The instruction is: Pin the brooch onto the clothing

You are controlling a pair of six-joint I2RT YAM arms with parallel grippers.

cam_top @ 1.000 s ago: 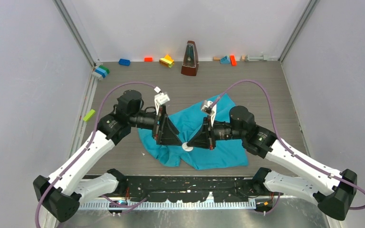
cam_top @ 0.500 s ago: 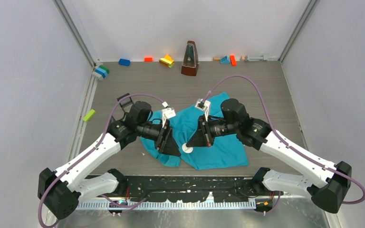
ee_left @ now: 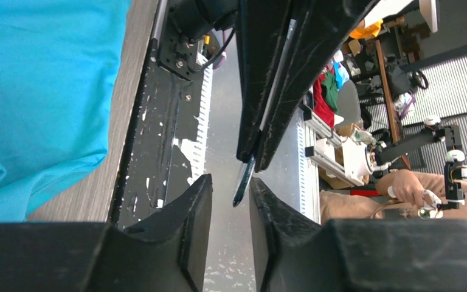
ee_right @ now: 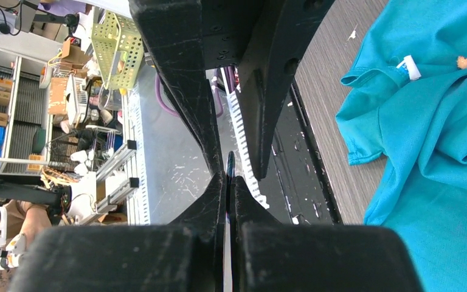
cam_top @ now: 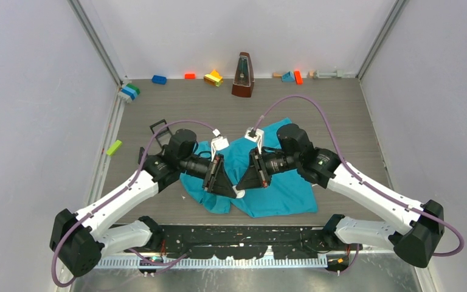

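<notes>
The clothing (cam_top: 280,191) is a teal T-shirt spread on the table beneath both arms; it also shows in the left wrist view (ee_left: 36,91) and the right wrist view (ee_right: 444,152). The brooch (cam_top: 239,193), a small white disc, is held up between the two gripper tips. My right gripper (ee_right: 228,177) is shut on it, and only its thin dark edge (ee_right: 230,163) shows. My left gripper (ee_left: 228,190) faces it with jaws a little apart. The brooch's edge (ee_left: 243,179) hangs in that gap, with a sliver of space on each side.
A brown metronome (cam_top: 242,75) and several toy bricks (cam_top: 213,77) line the back wall. A green brick (cam_top: 114,147) lies at the left. The black base rail (cam_top: 237,234) runs along the near edge. The shirt's white neck label (ee_right: 408,67) shows.
My left gripper has come down and right to the brooch, its jaws narrowing from wide open. The right arm has shifted slightly left, still gripping the brooch.
</notes>
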